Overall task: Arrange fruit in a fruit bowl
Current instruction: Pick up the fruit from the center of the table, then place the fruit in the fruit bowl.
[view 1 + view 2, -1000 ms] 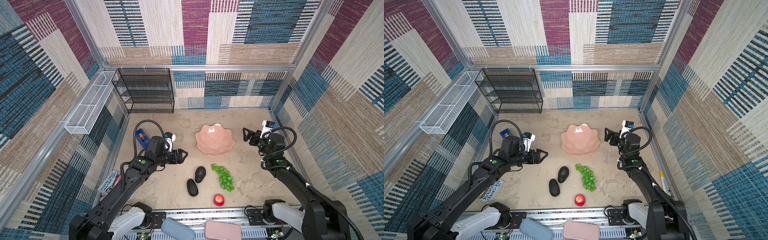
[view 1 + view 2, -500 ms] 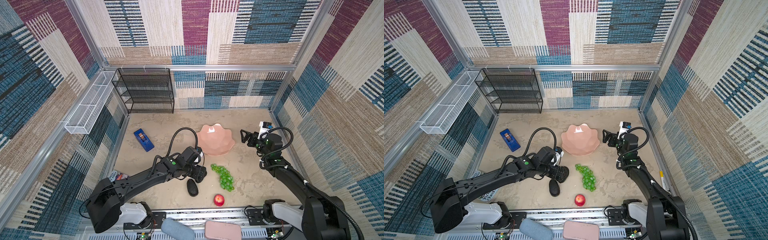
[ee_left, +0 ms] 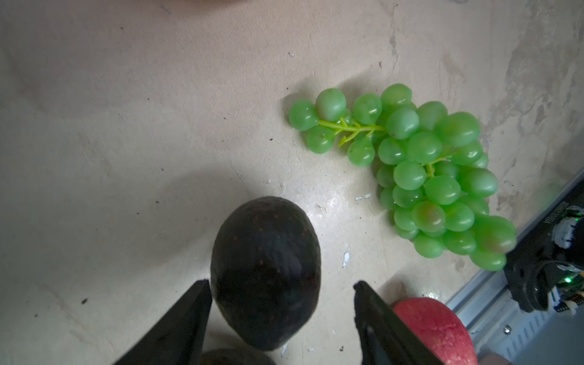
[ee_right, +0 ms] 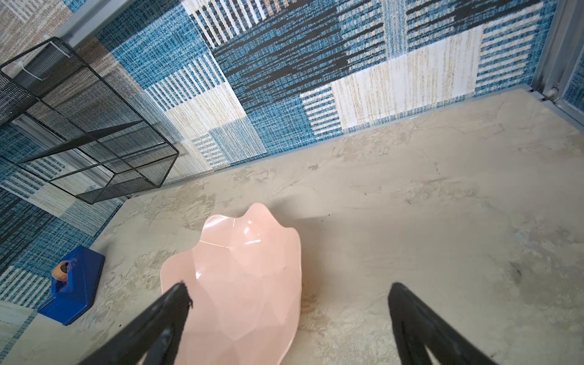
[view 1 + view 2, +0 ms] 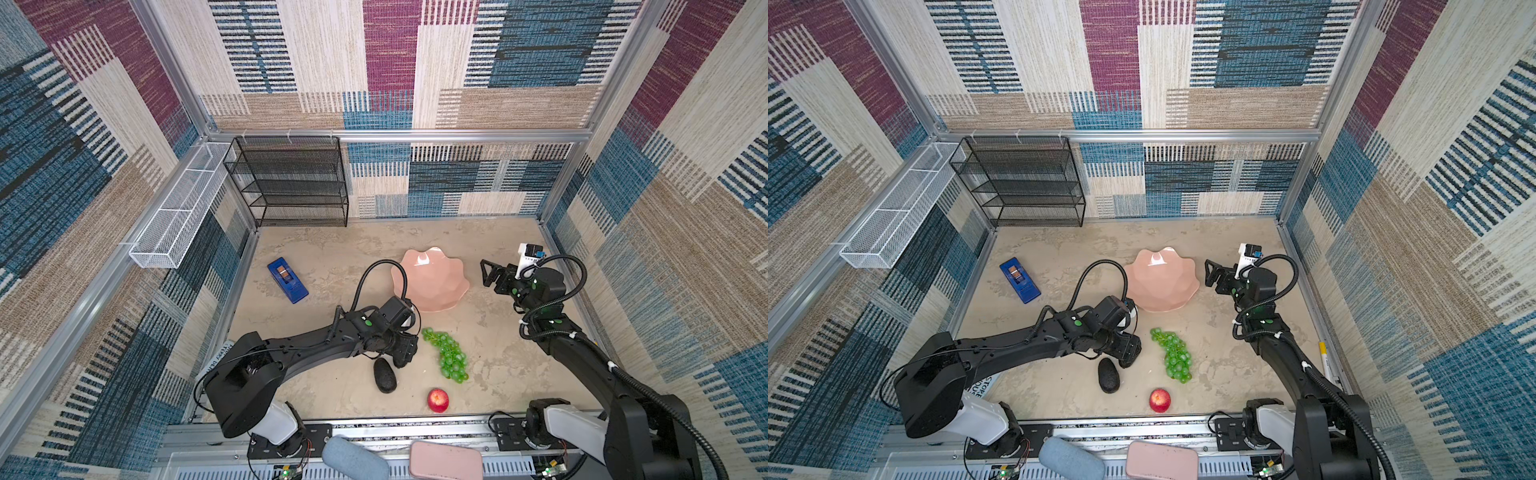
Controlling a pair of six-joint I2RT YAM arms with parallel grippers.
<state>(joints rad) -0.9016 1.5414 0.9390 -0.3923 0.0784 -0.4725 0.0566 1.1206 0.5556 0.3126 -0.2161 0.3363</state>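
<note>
Two dark avocados lie near the front. One avocado (image 3: 265, 271) sits between the jaws of my left gripper (image 3: 280, 282), which is open: one finger touches it, the other stands clear. In both top views the left gripper (image 5: 404, 356) covers that fruit. The other avocado (image 5: 384, 375) lies just in front. Green grapes (image 5: 449, 354) and a red apple (image 5: 437, 400) rest to the right. The empty pink fruit bowl (image 5: 432, 278) stands behind them. My right gripper (image 5: 488, 274) hovers open at the bowl's right side, its fingers wide apart and clear of the bowl (image 4: 240, 284) rim.
A blue box (image 5: 287, 280) lies at the left. A black mesh shelf (image 5: 291, 183) stands in the back left corner, with a white wire basket (image 5: 178, 208) on the left wall. A flat pink pad (image 5: 444, 459) and a grey-blue one (image 5: 353, 459) sit past the front rail.
My left arm swung from beside the blue box over to the avocados and came down around one, its jaws narrowing. The right gripper shifted slightly toward the bowl.
</note>
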